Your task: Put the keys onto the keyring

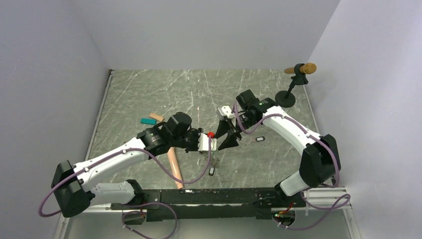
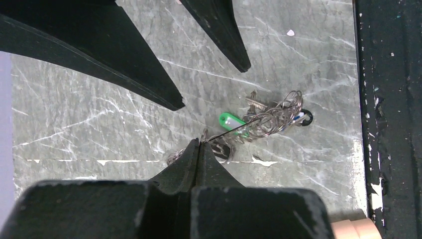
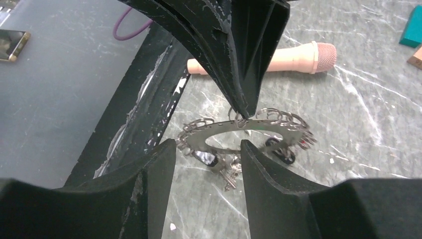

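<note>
Left gripper [image 2: 199,144] on thin metal keyring [image 3: 196,138]

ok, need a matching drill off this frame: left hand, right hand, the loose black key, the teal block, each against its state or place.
Things:
1. left hand
2. right hand
3. black key
4. teal block

States or places:
A. beside the tan block
B. open, both fingers short of the keyring
C. lying alone, apart from the keyring
D. shut on the keyring

Pairs: 1-D, 2-B, 3-C, 4-A
</note>
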Motion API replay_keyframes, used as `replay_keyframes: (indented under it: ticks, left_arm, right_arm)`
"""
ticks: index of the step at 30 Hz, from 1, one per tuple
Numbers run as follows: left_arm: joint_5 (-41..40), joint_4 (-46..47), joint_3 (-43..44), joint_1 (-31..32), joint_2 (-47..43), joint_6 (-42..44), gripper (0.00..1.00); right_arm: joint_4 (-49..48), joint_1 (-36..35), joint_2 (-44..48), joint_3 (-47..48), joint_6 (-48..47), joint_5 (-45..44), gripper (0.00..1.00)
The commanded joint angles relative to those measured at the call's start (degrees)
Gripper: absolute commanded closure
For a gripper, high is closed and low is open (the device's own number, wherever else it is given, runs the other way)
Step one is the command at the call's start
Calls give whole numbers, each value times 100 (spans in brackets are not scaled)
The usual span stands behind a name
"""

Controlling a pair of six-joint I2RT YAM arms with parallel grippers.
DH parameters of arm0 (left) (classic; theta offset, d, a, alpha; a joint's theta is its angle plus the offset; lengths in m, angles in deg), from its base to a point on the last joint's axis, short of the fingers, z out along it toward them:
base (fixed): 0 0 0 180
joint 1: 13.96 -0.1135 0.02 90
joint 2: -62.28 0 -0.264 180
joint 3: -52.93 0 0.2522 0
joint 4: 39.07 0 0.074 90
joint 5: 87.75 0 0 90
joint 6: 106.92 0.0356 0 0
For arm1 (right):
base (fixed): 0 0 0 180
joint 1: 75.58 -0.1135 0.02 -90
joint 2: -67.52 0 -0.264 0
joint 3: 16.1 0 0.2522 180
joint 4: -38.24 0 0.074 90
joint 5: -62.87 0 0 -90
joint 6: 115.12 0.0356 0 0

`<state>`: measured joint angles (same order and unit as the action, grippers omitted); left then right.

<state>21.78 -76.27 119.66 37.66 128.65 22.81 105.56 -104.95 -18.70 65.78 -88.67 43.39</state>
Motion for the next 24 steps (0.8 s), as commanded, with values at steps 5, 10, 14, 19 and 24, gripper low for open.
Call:
replay_keyframes:
  ticks: [5,10,14,19,24]
  left_arm:
    - [316,765,89,31,-149,-199,100]
    - [474,1245,-218,25,-387,-545,100]
    - [597,1909,-792,4,-682,-934,100]
    - [714,3632,-1813,-79,-1151,-1859,100]
    - [444,5816,-3001,-135,-1594,-2691,100]
  right_arm:
    - [-450,-235,144,-128,209,97,49]
    - [-722,-302,145,-168,523,-22,50]
    - [-672,-301,178,-99,563,0,51]
    - [-554,-295,169,-52,524,63,51]
    - [-202,-313,110,65,292,227,59]
